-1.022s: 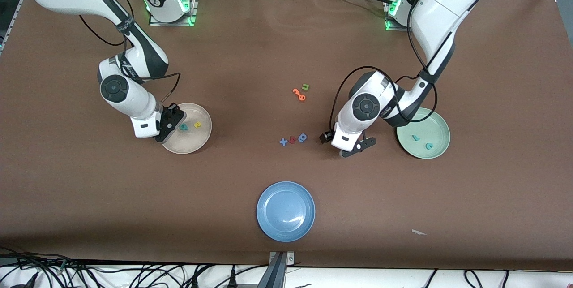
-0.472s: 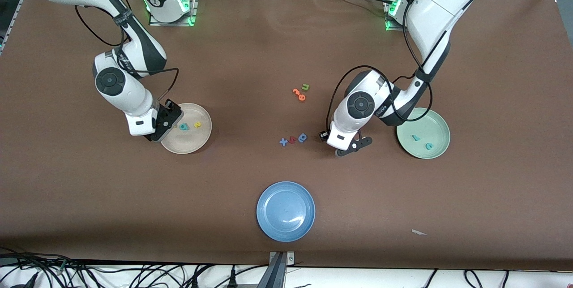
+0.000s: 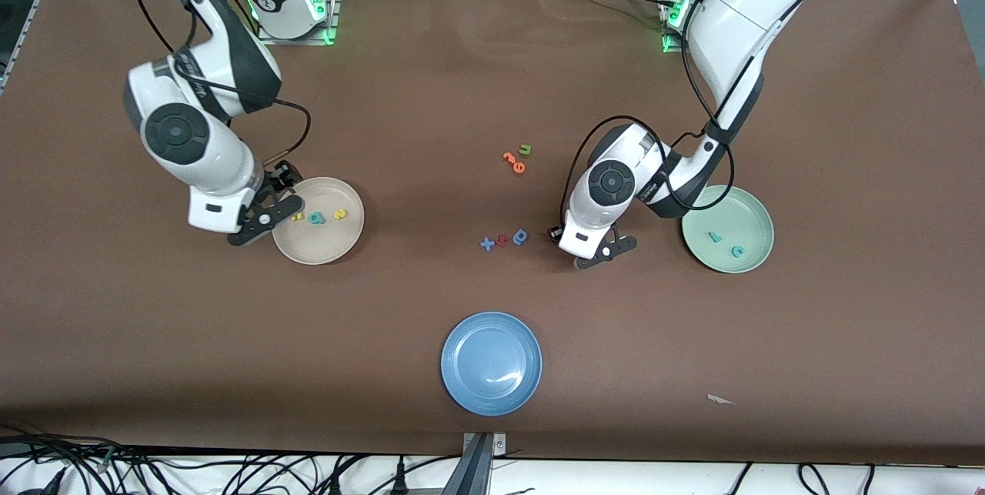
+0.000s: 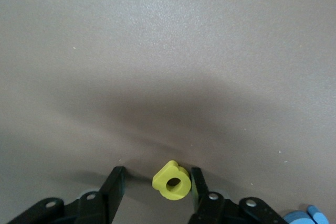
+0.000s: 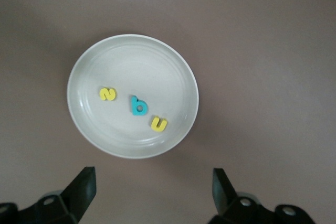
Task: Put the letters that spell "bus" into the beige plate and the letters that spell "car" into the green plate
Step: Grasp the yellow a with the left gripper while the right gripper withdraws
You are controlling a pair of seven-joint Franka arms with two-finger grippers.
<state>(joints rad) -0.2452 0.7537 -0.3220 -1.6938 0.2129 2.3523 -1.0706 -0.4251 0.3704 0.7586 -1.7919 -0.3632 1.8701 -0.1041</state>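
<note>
The beige plate (image 3: 331, 239) (image 5: 157, 64) holds a yellow "u" (image 3: 297, 216) (image 5: 159, 124), a teal "b" (image 3: 315, 218) (image 5: 138, 106) and a yellow "s" (image 3: 339, 213) (image 5: 108, 94). My right gripper (image 3: 265, 219) (image 5: 152, 174) hangs open and empty beside that plate's rim. The green plate (image 3: 750, 210) holds a teal "r" (image 3: 715, 236) and a teal "c" (image 3: 737, 251). Low on the table between the green plate and the blue "a", my left gripper (image 3: 604, 252) (image 4: 156, 171) is open around a yellow "a" (image 4: 171, 182). The letter touches one finger, with a gap to the other.
A blue plate (image 3: 491, 362) sits nearest the front camera. A blue "x", a red letter and a blue "a" (image 3: 520, 236) (image 4: 302, 217) lie in a row beside the left gripper. Orange letters (image 3: 513, 162) and a green "u" (image 3: 525, 148) lie farther back.
The right gripper opened and drew up and away from the beige plate, leaving the yellow "u" in it. The left gripper shifted slightly and its jaws narrowed.
</note>
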